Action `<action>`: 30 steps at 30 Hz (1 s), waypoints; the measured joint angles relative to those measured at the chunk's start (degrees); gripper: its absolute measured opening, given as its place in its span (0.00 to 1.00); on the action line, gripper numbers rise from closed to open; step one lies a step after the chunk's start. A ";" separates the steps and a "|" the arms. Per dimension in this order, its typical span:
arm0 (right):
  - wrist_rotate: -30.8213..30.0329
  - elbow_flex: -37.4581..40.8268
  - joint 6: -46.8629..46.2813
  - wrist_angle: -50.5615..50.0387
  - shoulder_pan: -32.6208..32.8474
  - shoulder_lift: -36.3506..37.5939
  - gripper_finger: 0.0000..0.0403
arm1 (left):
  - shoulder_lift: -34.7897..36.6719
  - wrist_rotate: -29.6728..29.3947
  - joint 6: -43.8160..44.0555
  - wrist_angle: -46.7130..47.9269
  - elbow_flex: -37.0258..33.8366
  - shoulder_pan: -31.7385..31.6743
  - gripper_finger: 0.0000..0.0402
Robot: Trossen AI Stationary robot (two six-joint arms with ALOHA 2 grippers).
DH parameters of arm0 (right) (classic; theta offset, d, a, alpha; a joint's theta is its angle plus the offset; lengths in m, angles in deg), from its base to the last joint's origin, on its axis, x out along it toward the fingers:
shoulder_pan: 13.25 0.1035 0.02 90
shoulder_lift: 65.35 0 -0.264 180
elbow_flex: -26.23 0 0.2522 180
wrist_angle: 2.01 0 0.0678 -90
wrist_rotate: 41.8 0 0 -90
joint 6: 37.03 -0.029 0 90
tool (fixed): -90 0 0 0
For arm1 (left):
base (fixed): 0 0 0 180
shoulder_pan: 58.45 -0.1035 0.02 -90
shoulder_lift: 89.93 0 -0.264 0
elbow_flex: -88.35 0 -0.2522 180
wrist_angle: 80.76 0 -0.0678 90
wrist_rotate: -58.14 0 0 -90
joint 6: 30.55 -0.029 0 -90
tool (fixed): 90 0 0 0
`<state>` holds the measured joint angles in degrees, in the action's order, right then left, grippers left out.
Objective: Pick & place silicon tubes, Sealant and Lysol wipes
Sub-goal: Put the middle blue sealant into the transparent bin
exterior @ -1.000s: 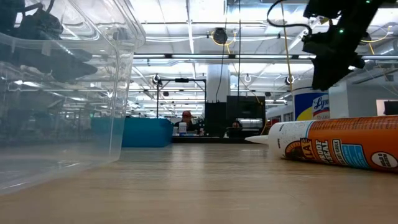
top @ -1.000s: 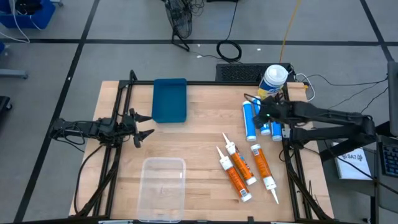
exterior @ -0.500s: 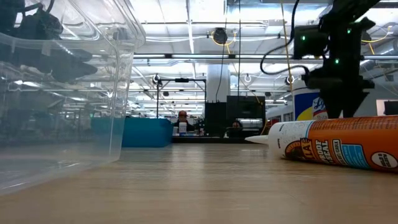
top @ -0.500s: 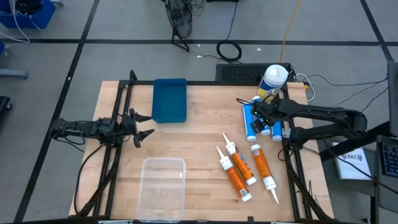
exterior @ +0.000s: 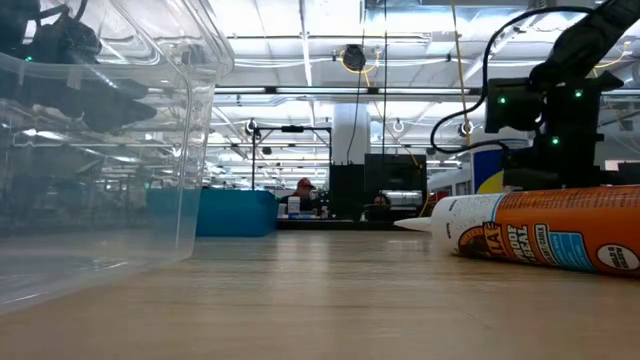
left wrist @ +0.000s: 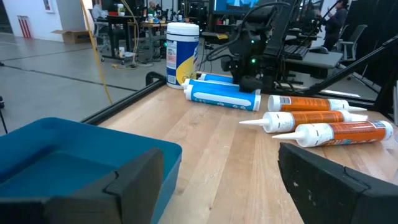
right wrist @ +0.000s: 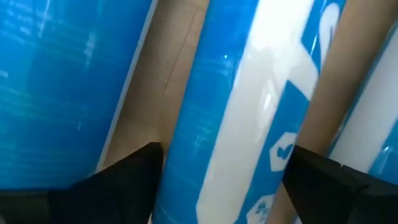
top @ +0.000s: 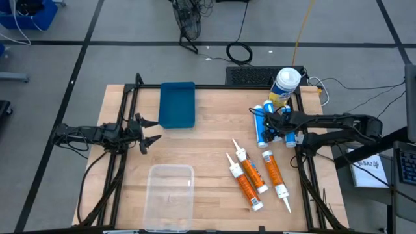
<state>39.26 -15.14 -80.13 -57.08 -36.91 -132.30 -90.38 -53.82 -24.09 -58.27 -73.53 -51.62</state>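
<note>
Blue tube (right wrist: 239, 118) lies between right gripper (top: 276, 125) fingers

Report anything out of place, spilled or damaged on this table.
Nothing stands out. The Lysol wipes stand upright at the far right corner, blue tubes and orange tubes lie intact, and the right gripper, open, is down over the blue tubes.

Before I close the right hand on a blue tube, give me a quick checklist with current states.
1. Right hand down over the blue tubes: ok.
2. Fingers open, one blue tube between them: ok.
3. Tube centred between the fingers: ok in the right wrist view.
4. Lysol wipes upright, clear of the arm: ok.
5. Clear bin reachable and empty: ok.
6. Left hand parked open at the table's left edge: ok.
</note>
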 joint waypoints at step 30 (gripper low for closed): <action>0.77 1.15 0.27 3.16 0.13 9.33 0.52 | 0.00 -0.04 0.02 0.01 -0.01 0.00 0.77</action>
<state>40.03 -13.99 -79.86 -53.92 -36.78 -122.97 -90.38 -53.86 -24.07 -58.26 -73.54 -51.62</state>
